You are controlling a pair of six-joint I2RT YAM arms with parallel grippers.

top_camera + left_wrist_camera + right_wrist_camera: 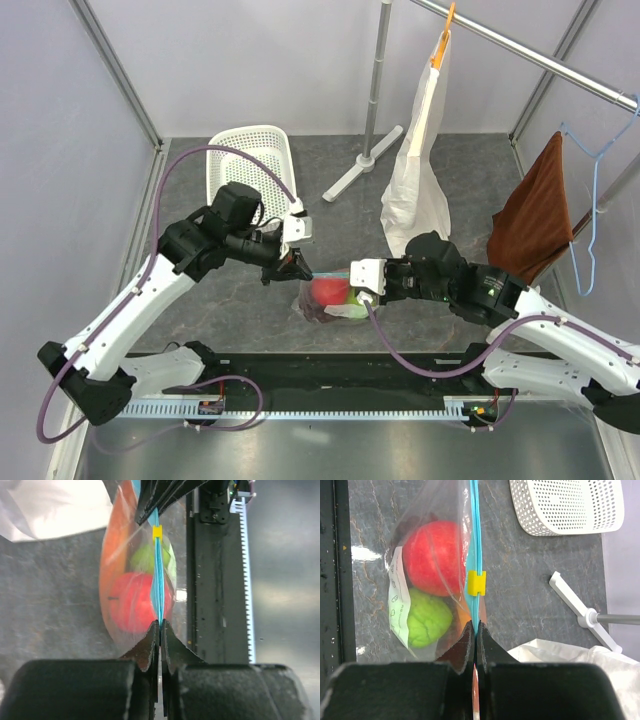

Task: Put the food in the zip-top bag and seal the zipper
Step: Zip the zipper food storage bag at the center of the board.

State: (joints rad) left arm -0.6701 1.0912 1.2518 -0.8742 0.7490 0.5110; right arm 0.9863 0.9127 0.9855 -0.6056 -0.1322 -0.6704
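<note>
The zip-top bag (325,298) hung between the 2 grippers at the near middle of the table, just ahead of the black base rail (330,375). Its long axis, the teal zipper (474,540), ran left to right, drawn in a straight line from one gripper to the other, with the mouth edge uppermost and the pouch sagging beneath it. Whether the bottom touched the table could not be told. The left gripper (160,627) was clamped on the left end of the zipper and the right gripper (474,627) on the right end, each with its jaws pinched tight on the strip. A yellow slider (476,582) sat on the zipper, closer to the right gripper. Inside lay a red apple (432,557), a green round fruit (427,617) and an orange piece (111,545).

The tabletop (230,300) was dark grey and marbled, enclosed by pale grey walls. A white perforated basket (255,150) lay at the back left. A white cloth and a brown towel (535,215) hung from a rail at the right.
</note>
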